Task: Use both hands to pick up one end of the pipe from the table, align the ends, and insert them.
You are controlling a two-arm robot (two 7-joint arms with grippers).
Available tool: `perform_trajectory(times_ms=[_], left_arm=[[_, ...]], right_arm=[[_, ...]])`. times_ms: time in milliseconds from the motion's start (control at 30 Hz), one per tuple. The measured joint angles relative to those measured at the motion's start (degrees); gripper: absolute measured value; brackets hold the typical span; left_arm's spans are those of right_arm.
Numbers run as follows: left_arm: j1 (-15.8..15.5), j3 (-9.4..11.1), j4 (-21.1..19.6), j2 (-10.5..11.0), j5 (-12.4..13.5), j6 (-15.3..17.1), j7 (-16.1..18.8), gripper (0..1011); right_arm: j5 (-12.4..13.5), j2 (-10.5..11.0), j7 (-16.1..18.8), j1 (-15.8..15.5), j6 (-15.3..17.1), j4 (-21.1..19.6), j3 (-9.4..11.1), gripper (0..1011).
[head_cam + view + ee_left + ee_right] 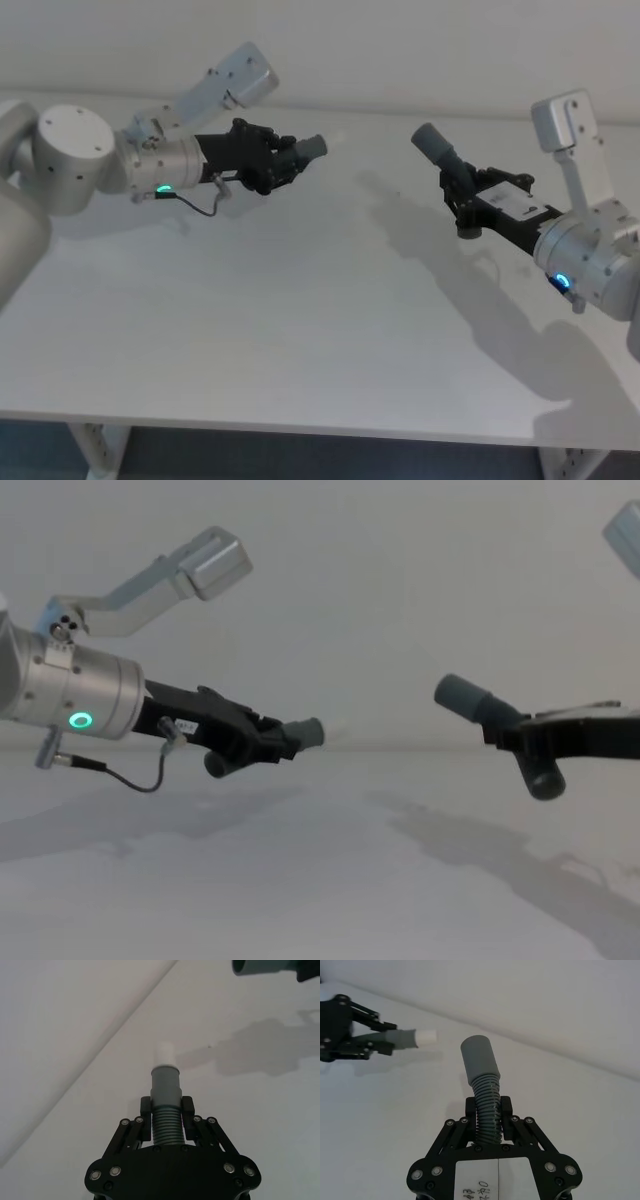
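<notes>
count first: two grippers, two hose pieces, two cuffs, one table. the white table [300,340] spreads out from its near edge, with the arms' shadows [430,250] lying across the middle. the right gripper [458,182] is up off the tabletop, over by the right edge. its fingers are pinched narrow on the ribbed part of the right hose piece [487,1097]. that piece's plain wide cuff [478,1057] points up and toward the far left. across the gap, the left gripper [283,158] hovers above the far left part of the tabletop. it's clamped on the ribs of the left hose piece [165,1125], and the grey cuff [165,1082] and whitish tip [163,1052] stick out toward the right side. the two cuffs are well apart, not touching. beyond the far edge is a plain pale wall [400,40].
</notes>
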Motion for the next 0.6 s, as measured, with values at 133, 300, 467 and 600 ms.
perform_trajectory(times_ms=[133, 300, 467, 600], left_arm=[[-0.9, 0.6, 0.2, 1.3, -0.2, -2.4, -3.2, 347], [-1.7, 1.2, 0.6, 3.0, -0.7, -5.4, -7.1, 347], [-2.2, 1.7, 0.7, 4.3, -1.3, -7.8, -10.4, 347], [-2.5, 2.1, 0.7, 5.2, -1.7, -9.6, -12.5, 347]], right_arm=[[0.1, 1.7, 2.6, -0.3, -2.5, -1.2, -0.3, 274], [0.3, 4.3, 6.3, -0.6, -5.3, -2.5, -1.0, 274], [0.6, 6.7, 9.6, -0.8, -7.1, -3.5, -1.6, 274], [0.9, 8.7, 12.6, -0.9, -8.4, -4.2, -2.3, 274]])
